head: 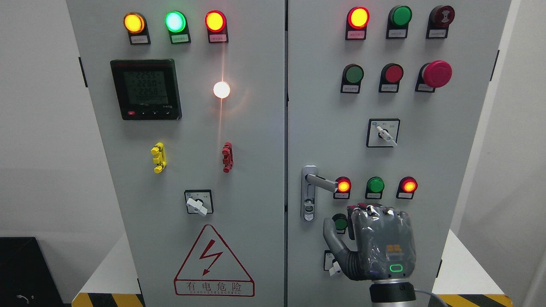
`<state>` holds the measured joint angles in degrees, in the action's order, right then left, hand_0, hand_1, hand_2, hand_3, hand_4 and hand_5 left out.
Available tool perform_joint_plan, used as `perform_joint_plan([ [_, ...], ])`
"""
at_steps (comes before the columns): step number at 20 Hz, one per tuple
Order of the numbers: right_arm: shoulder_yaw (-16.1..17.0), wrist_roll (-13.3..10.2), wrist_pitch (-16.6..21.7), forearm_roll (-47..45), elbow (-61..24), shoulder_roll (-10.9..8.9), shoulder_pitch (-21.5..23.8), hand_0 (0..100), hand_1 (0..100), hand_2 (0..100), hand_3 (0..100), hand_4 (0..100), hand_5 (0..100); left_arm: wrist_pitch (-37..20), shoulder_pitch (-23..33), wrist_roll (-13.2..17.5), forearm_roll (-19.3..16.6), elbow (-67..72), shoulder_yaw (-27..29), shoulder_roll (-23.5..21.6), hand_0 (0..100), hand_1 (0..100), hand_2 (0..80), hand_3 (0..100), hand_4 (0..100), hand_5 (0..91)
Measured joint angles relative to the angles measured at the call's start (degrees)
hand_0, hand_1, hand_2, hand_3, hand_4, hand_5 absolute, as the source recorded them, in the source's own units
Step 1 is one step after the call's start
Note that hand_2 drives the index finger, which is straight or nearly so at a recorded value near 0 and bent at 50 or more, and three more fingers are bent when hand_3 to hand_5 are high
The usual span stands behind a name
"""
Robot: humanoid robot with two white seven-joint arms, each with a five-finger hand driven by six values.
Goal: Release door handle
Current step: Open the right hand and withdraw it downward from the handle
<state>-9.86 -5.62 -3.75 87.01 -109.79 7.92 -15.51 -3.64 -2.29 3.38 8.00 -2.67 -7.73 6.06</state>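
Note:
The silver door handle sits on the right door of the grey cabinet, just right of the centre seam, and its lever slopes down to the right from a tall key plate. My right hand comes up from the bottom edge and hangs below and right of the lever, apart from it. The back of the hand faces me, the thumb is spread to the left, and it holds nothing. The hand covers part of a green button and a small switch.
Lit red lamps and a green lamp sit right of the lever. A rotary switch and a red mushroom stop button are higher up. The left door carries a meter, clips and a warning triangle.

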Motion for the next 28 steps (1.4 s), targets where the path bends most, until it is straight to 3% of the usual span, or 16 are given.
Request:
perform_joint_plan([
  [9, 4.22, -3.58, 11.94, -2.37, -4.13, -0.05, 5.81, 49, 32, 53, 65, 66, 61, 0.0, 0.0, 0.0, 0.0, -0.02, 0.0, 0.0, 12, 56, 0.0, 0, 0, 0.0],
  [12, 6.47, -3.82, 16.35, -4.2, -5.14, -0.05, 6.76, 49, 33, 43, 51, 56, 53, 0.0, 0.0, 0.0, 0.0, -0.03, 0.0, 0.0, 12, 56, 0.0, 0, 0, 0.0],
  [13, 7.17, -3.84, 17.95, -5.03, -5.39, -0.05, 6.94, 49, 33, 37, 43, 47, 44, 0.0, 0.0, 0.0, 0.0, -0.03, 0.0, 0.0, 12, 56, 0.0, 0, 0, 0.0],
  [16, 9.58, -3.9, 21.9, -8.0, -6.16, -0.04, 7.39, 48, 33, 29, 34, 37, 33, 0.0, 0.0, 0.0, 0.0, -0.03, 0.0, 0.0, 12, 56, 0.0, 0, 0, 0.0],
  [19, 11.95, -4.02, 24.98, -10.86, -6.78, -0.03, 7.73, 48, 34, 26, 32, 35, 30, 0.0, 0.0, 0.0, 0.0, -0.03, 0.0, 0.0, 12, 56, 0.0, 0, 0, 0.0],
  [28, 16.73, -1.93, 28.47, -18.31, -8.1, -0.05, 8.13, 51, 24, 11, 15, 16, 12, 0.0, 0.0, 0.0, 0.0, -0.01, 0.0, 0.0, 12, 56, 0.0, 0, 0, 0.0],
])
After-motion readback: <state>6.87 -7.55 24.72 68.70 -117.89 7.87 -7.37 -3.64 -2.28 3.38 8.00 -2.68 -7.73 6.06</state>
